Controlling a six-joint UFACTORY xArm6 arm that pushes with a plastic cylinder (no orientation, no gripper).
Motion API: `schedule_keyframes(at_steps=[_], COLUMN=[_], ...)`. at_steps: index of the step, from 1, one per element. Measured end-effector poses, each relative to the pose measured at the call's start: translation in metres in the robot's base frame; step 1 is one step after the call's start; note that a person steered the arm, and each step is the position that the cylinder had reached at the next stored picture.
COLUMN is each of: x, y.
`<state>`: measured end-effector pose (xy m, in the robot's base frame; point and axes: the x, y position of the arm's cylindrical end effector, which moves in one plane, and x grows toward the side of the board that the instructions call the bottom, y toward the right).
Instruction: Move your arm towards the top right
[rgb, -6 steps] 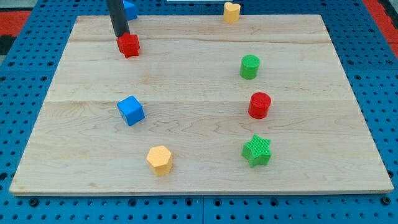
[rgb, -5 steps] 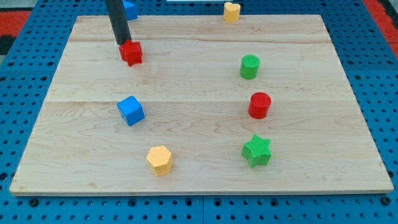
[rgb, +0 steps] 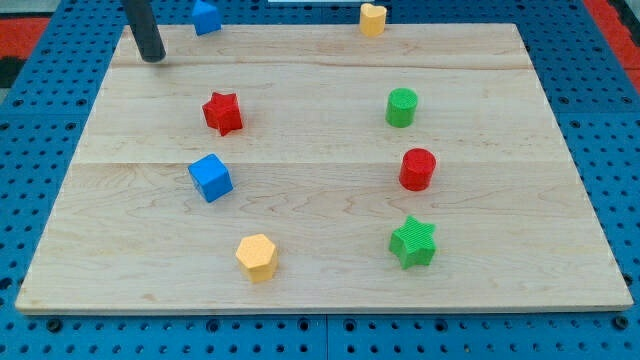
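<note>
My tip (rgb: 153, 58) rests on the wooden board (rgb: 320, 260) near its top left corner, up and to the left of the red star (rgb: 223, 112) and left of the blue block (rgb: 206, 16) at the top edge. It touches no block. A yellow heart (rgb: 372, 18) sits at the top edge, right of centre. A green cylinder (rgb: 402, 107) and a red cylinder (rgb: 417, 169) stand on the right half. A green star (rgb: 413, 242) lies lower right. A blue cube (rgb: 210, 177) and a yellow hexagon (rgb: 257, 257) lie lower left.
The board lies on a blue pegboard (rgb: 620, 150) that surrounds it on all sides. A red mat (rgb: 40, 22) shows at the view's top left.
My tip has moved left and slightly up, away from the red star. The red star has slid down and to the right of where it was.
</note>
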<state>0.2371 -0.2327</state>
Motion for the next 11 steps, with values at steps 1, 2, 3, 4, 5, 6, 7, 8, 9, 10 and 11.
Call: schedule_keyframes(at_steps=[1, 2, 3, 4, 5, 6, 7, 8, 9, 10, 11], x=[-0.011, -0.010, -0.010, -0.032, -0.013, -0.045, -0.045, -0.046, -0.033, 0.003, 0.010], y=[0.005, 0.092, 0.211, 0.289, 0.323, 0.390, 0.390, 0.375, 0.347, 0.319, 0.281])
